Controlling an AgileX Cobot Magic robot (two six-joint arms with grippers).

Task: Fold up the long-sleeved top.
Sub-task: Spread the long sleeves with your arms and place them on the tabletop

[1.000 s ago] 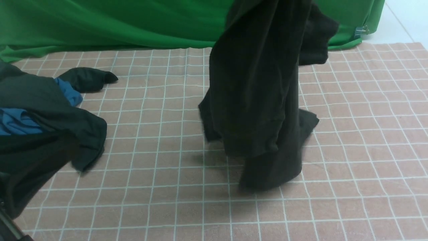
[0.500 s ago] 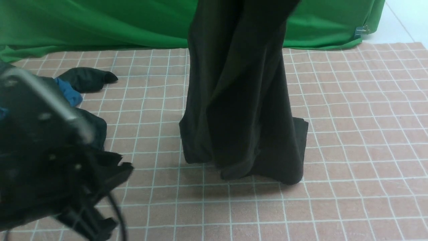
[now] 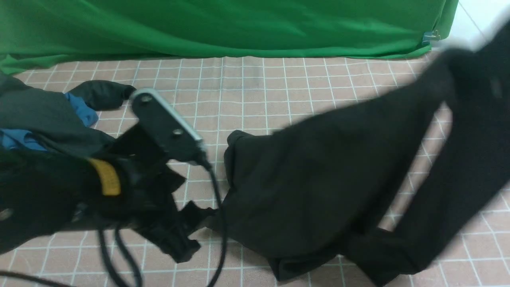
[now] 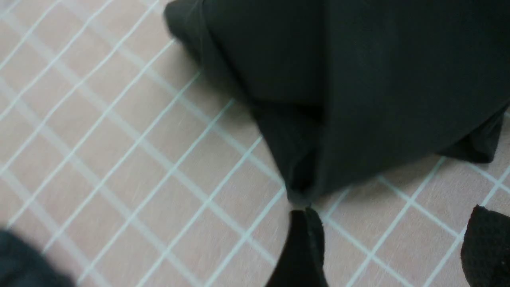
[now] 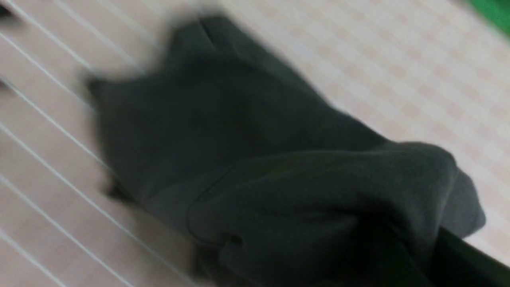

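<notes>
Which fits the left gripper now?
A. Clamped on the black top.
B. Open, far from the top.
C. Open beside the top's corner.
C: the left gripper stands open, bare checked cloth between its fingers, beside a corner of the long-sleeved top.

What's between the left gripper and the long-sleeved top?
Only bare checked tablecloth: in the left wrist view one fingertip almost touches the long-sleeved top.

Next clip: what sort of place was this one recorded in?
Probably a staged lab or studio bench for clothes-folding, not a home: a green backdrop hangs behind, a pink checked cloth covers the work surface, and a heap of clothes lies left of the black top.
</notes>
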